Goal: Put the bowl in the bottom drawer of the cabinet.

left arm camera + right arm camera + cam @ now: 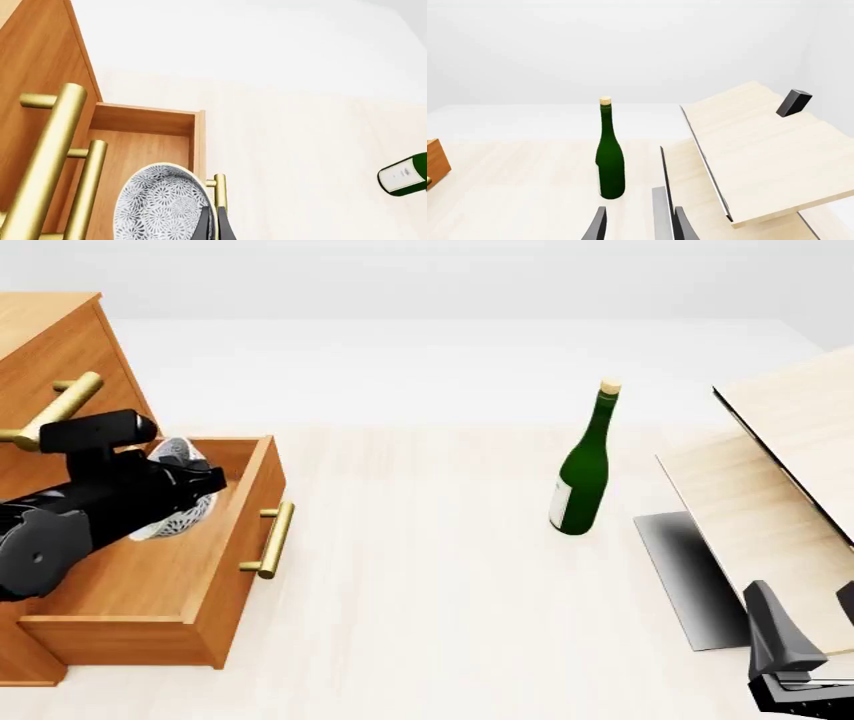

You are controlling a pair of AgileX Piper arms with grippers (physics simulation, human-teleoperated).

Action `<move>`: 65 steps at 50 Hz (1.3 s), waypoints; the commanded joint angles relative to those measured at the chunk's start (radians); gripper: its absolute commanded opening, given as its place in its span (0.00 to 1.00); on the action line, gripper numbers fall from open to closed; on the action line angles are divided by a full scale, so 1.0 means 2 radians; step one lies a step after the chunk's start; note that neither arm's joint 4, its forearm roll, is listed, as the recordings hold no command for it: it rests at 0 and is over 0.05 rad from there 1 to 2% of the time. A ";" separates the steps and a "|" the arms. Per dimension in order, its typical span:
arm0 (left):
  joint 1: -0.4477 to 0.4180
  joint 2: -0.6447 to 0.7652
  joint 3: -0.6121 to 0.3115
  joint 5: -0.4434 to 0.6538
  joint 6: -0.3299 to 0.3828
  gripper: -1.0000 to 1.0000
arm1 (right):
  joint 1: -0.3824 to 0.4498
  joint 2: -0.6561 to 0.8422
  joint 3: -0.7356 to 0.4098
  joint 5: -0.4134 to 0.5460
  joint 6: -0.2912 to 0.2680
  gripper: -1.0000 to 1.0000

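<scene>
The cabinet [54,350] stands at the left, with the bottom drawer [247,560] pulled out toward the table's middle. My left gripper [200,483] hangs over the drawer's back part, shut on the rim of the speckled white bowl [176,508], which is tilted on edge inside the drawer opening. In the left wrist view the bowl [163,205] is above the drawer floor [137,150], with the gripper [213,215] pinching its edge. At the front right my right gripper [807,608] is open and holds nothing, as the right wrist view shows [637,222].
A green wine bottle [581,480] stands upright mid-table. Pale tilted wood boards [787,460] and a grey base plate [687,575] fill the right side. Brass bar handles [274,540] stick out from the drawer fronts.
</scene>
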 commanded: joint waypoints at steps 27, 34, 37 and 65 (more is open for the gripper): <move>0.015 0.059 -0.004 -0.030 -0.009 0.00 | 0.000 0.000 0.000 0.000 0.000 1.00; 0.022 0.069 0.000 -0.041 -0.011 0.00 | 0.000 0.000 0.000 0.000 0.000 1.00; 0.022 0.075 -0.001 -0.044 -0.012 0.00 | 0.000 0.000 0.000 0.000 0.000 1.00; 0.036 0.140 0.012 -0.108 -0.018 0.00 | 0.000 0.000 0.000 0.000 0.000 1.00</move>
